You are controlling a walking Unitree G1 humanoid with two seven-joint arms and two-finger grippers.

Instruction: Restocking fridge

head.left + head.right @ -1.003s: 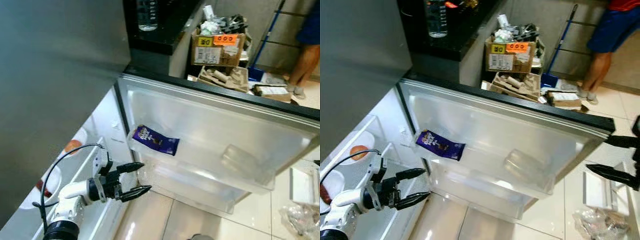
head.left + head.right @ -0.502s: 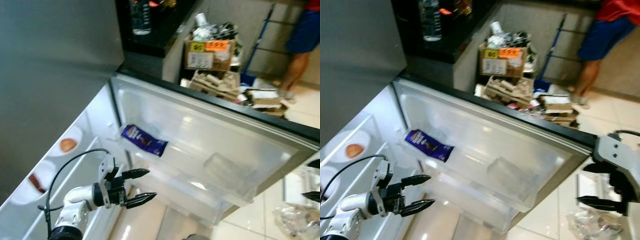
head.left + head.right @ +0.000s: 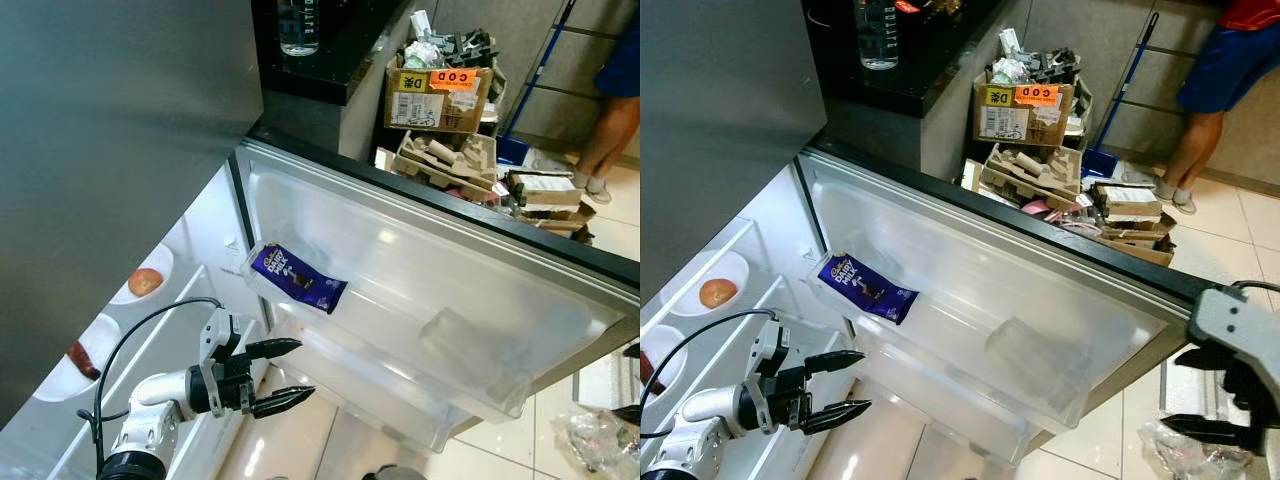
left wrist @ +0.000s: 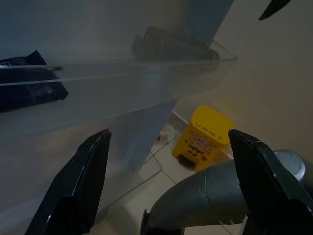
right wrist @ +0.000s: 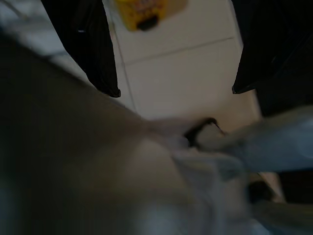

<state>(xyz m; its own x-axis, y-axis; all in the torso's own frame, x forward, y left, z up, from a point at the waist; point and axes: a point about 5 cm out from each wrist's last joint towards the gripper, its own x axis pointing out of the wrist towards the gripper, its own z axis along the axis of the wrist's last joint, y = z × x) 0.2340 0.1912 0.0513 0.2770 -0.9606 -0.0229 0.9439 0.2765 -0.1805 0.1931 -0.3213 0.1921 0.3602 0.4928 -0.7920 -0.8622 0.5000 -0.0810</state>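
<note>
The fridge door [image 3: 420,290] stands wide open. A purple chocolate bar [image 3: 297,279] lies in its upper clear shelf, also seen through the plastic in the left wrist view [image 4: 27,85]. My left gripper [image 3: 306,368] is open and empty, low down just below and left of that shelf, in front of the fridge's lower drawers. My right gripper [image 3: 1170,390] is open and empty too, off the far end of the door, above the floor. Its fingers [image 5: 83,44] frame pale floor tiles and a crumpled plastic bag.
Inside the fridge, white plates hold a round orange food [image 3: 145,282] and a red item [image 3: 85,360]. A water bottle [image 3: 298,25] stands on the black counter. Cardboard boxes [image 3: 437,92] and a person's leg [image 3: 610,120] are behind the door. A yellow box [image 4: 201,137] and plastic bag [image 3: 1200,445] lie on the floor.
The head view has swung slightly. My right gripper has sunk a little beside the door's end. The left gripper stays open in much the same place; the chocolate bar has not moved.
</note>
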